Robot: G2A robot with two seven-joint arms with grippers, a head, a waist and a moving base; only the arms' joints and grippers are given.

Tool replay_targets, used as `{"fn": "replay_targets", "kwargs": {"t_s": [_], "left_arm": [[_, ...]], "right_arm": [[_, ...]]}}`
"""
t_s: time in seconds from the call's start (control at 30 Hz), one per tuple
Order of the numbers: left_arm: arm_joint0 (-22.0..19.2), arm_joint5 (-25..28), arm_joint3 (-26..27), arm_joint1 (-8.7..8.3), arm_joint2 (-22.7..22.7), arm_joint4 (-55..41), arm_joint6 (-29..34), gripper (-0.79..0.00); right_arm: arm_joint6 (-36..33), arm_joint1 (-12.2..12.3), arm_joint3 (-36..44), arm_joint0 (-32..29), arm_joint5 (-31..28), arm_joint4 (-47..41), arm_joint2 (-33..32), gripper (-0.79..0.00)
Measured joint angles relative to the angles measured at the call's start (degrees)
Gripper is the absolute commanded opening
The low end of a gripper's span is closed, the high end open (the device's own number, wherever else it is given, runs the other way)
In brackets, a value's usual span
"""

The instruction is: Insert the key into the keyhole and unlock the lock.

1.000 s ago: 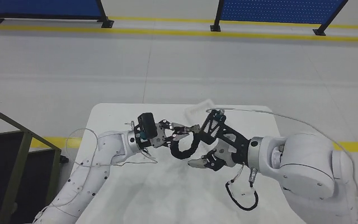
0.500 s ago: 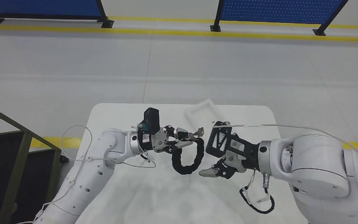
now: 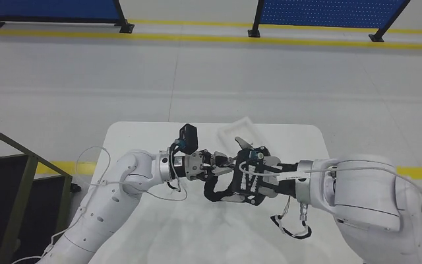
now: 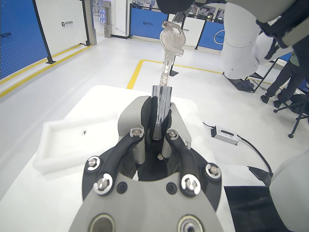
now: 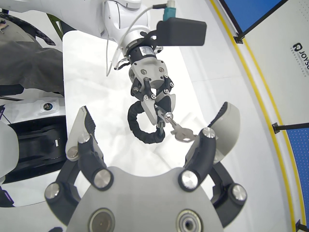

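Near a white foam tray (image 4: 49,146), the left gripper (image 5: 161,111) clamps the cable lock (image 4: 161,107), its inserted key (image 4: 172,42) between the splayed fingers of the right gripper (image 5: 155,112).

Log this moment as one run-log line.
left gripper: shut on silver-cylinder lock with black cable loop | silver metal key: blade in lock cylinder | right gripper: open, at key head

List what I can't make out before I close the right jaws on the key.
Key blade tip, left wrist view: inside the lock cylinder, depth unknown.
Cable ends, right wrist view: behind the left jaws; locked or released unclear.
Right jaws, left wrist view: cut off by the top edge.
Top view: key too small, crowded between the jaws.
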State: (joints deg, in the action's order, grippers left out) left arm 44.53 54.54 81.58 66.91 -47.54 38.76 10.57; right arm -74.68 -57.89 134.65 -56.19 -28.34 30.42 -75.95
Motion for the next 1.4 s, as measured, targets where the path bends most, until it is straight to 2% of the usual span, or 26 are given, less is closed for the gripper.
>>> {"fn": "replay_targets", "kwargs": {"t_s": [0.27, 0.43, 0.6, 0.73, 1.1, 1.4], "left_arm": [[-0.57, -0.01, 0.41, 0.38, -0.05, 0.73, 0.75, -0.785], [-0.30, 0.00, 0.44, 0.55, -0.19, 1.34, 0.47, -0.785], [0.03, 0.08, -0.23, 0.60, -0.79, 1.78, 0.18, -0.785], [0.39, 0.24, -0.28, 0.58, -1.31, 1.98, 0.11, -0.785], [0.15, 0.55, 0.31, 0.85, -1.60, 2.76, 0.87, -0.785], [-0.12, 1.57, 0.16, 0.95, -2.02, 4.36, 1.40, -0.785]], "right_arm": [[-1.97, 0.35, 0.00, 2.01, 1.44, 0.45, 4.22, 0.000], [-0.25, 0.58, 0.00, 3.61, 1.33, 2.73, 3.82, 0.000], [-2.69, 1.16, 0.00, 3.52, 2.64, 4.53, 2.68, 0.000], [-4.18, 1.66, 0.00, 2.53, 2.97, 3.45, 2.23, 0.000], [-6.05, 3.45, 0.00, 4.41, 4.79, 1.48, 7.66, 0.000], [-6.59, 4.55, -0.01, 5.01, 5.32, 0.76, 6.85, 0.000]]}}
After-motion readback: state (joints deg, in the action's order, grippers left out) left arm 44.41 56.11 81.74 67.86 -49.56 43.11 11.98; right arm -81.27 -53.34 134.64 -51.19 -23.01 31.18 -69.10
